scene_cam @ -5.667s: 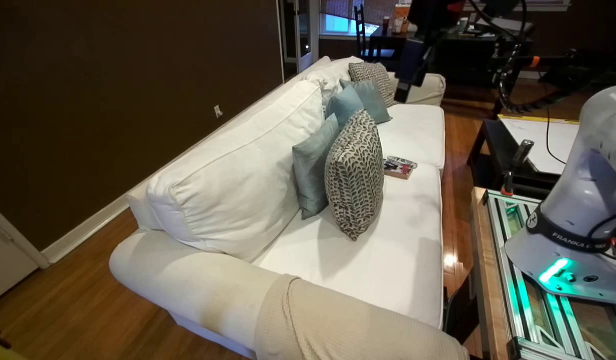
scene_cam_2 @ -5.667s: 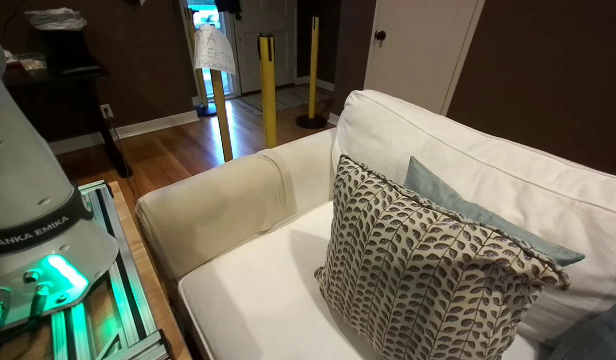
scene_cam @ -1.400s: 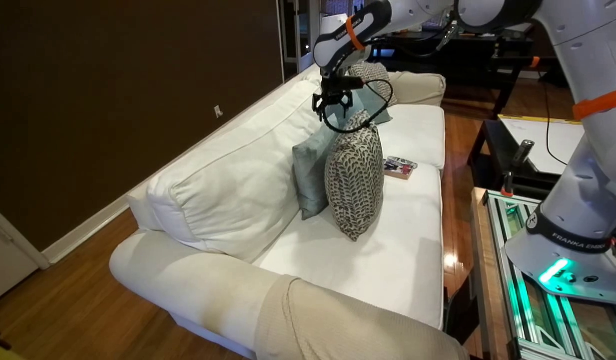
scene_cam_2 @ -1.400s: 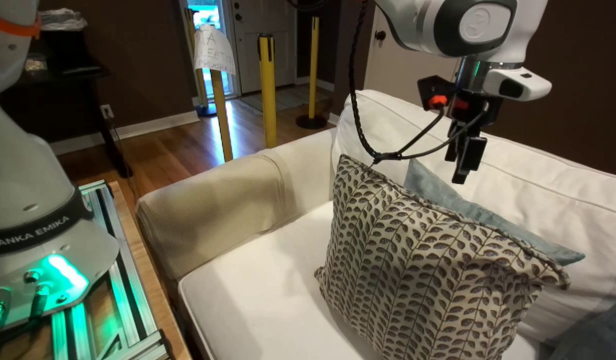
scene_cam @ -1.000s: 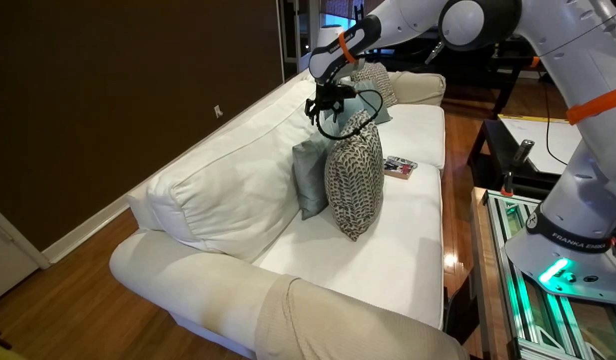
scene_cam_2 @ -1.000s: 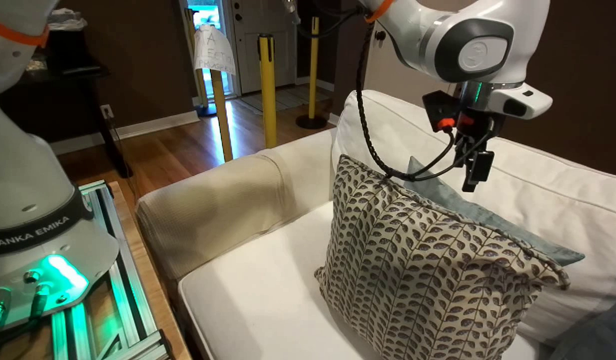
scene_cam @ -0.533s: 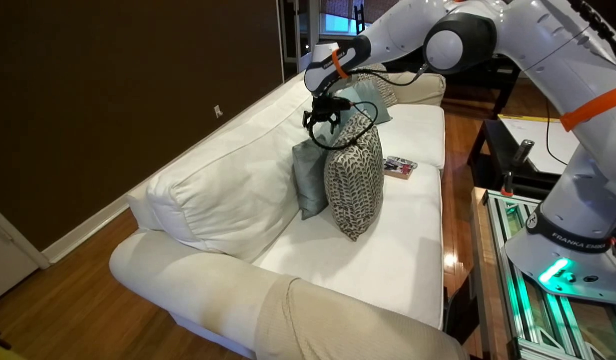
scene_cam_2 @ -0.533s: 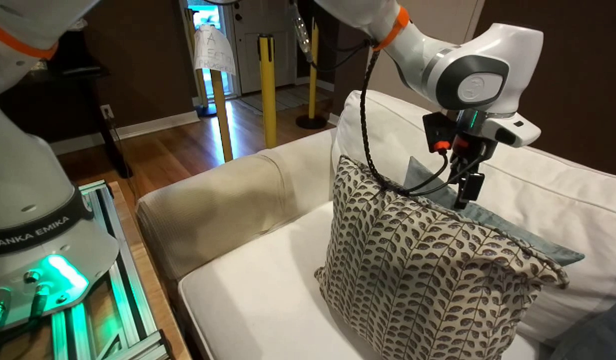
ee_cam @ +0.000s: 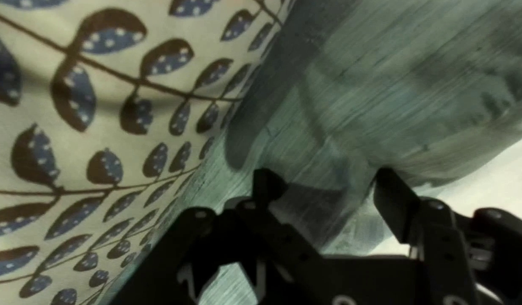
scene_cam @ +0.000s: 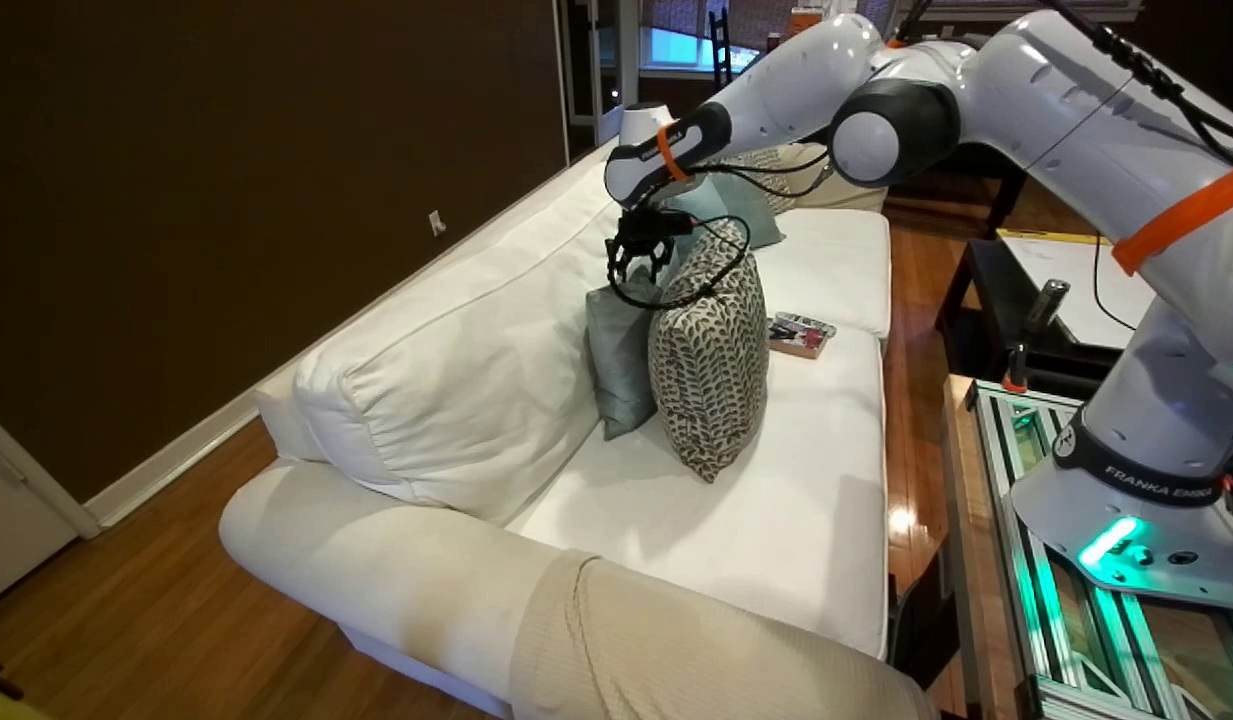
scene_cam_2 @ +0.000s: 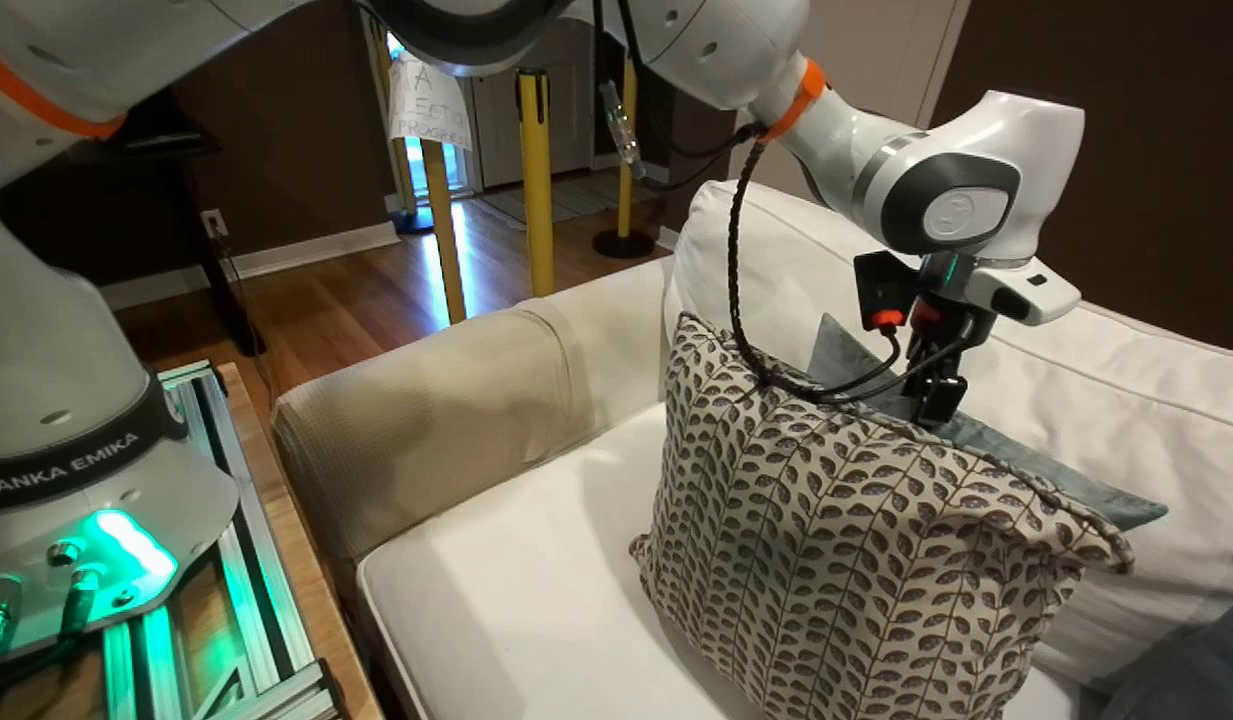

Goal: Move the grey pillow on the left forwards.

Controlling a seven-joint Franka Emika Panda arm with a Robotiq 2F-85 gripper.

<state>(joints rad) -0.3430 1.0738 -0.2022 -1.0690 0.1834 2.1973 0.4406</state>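
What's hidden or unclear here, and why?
Grey pillow: lower part hidden behind the patterned pillow in an exterior view.
Patterned pillow: bottom cut off by that view's edge.
Printed item on the sofa: too small to read in an exterior view.
Claw: base cut off by the wrist view's lower edge.

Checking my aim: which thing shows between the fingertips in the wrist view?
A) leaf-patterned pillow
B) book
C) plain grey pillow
C: the grey pillow shows its plain fabric between the spread fingers; the leaf-patterned pillow lies left of them in that view.
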